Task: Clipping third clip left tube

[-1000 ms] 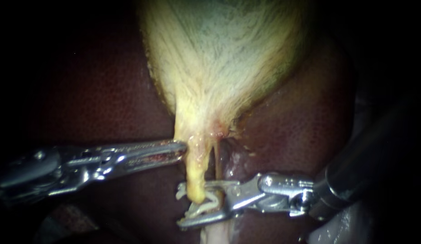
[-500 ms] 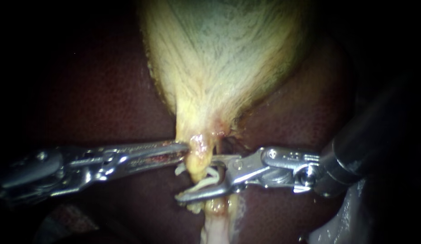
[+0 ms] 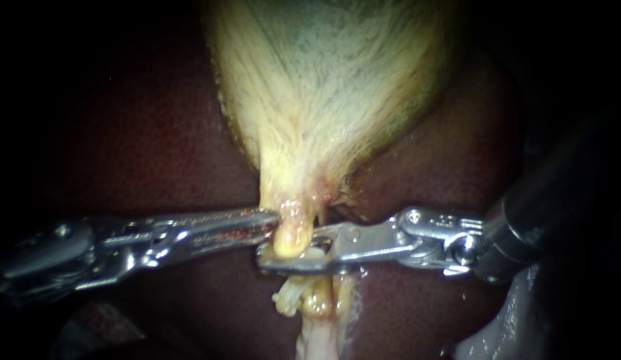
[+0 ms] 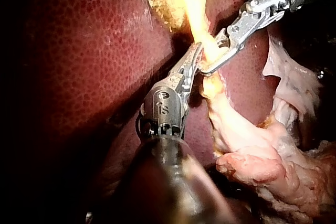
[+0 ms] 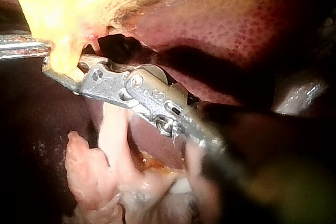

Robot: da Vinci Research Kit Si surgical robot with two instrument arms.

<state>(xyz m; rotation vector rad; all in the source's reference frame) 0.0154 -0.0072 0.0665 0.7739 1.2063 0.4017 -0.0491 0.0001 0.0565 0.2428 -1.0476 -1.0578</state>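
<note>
The pale yellow gallbladder (image 3: 323,87) narrows downward into the left tube (image 3: 291,233). My left instrument (image 3: 267,220) comes in level from the left, and its jaws are shut on the edge of the gallbladder neck. My right instrument (image 3: 283,259) reaches in from the right, just below the left one's tip. Its jaws are open around the left tube. A whitish clip (image 3: 289,298) sits on the tube under those jaws. In the left wrist view the right instrument (image 4: 212,61) hooks the tube ahead of my left instrument (image 4: 193,61). The right wrist view shows the right instrument (image 5: 60,72) open around the tube (image 5: 65,56).
Dark red liver (image 3: 143,133) surrounds the gallbladder on both sides. A thinner strand (image 3: 321,213) runs just right of the left tube. Pale, ragged loose tissue (image 4: 262,161) hangs below the clipped stretch, also seen in the right wrist view (image 5: 105,182).
My right instrument has climbed up the left tube and its jaws are still open around it. The left instrument has held still.
</note>
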